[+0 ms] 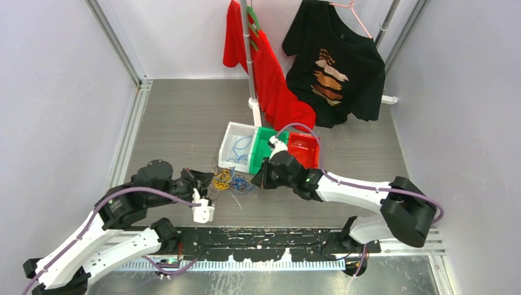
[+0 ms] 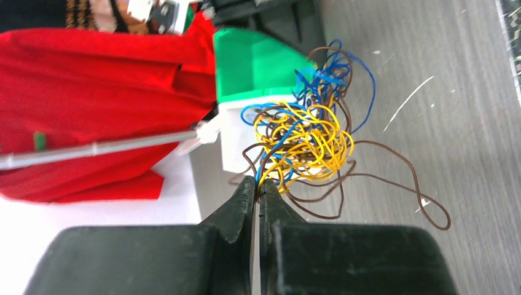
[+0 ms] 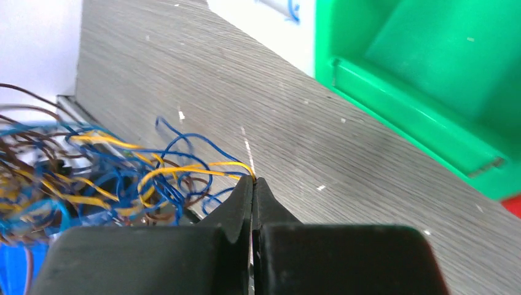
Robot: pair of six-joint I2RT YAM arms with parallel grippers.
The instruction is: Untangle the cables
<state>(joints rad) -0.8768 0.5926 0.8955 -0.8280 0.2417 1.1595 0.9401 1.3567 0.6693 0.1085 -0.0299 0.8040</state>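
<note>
A tangle of thin blue, yellow and brown cables [image 1: 228, 180] hangs above the grey table between my two grippers. In the left wrist view the tangle [image 2: 307, 138] hangs just ahead of my left gripper [image 2: 258, 184], which is shut on yellow and blue strands at its tips. In the right wrist view my right gripper [image 3: 252, 180] is shut on a yellow cable [image 3: 184, 169] that runs left into the tangle [image 3: 80, 184]. In the top view the left gripper [image 1: 209, 178] is at the tangle's left and the right gripper [image 1: 257, 178] at its right.
A white bin [image 1: 236, 145] holding a blue cable, a green bin [image 1: 265, 147] and a red bin [image 1: 303, 149] stand side by side just behind the tangle. A clothes rail with a red shirt [image 1: 270, 74] and a black shirt [image 1: 335, 61] stands at the back.
</note>
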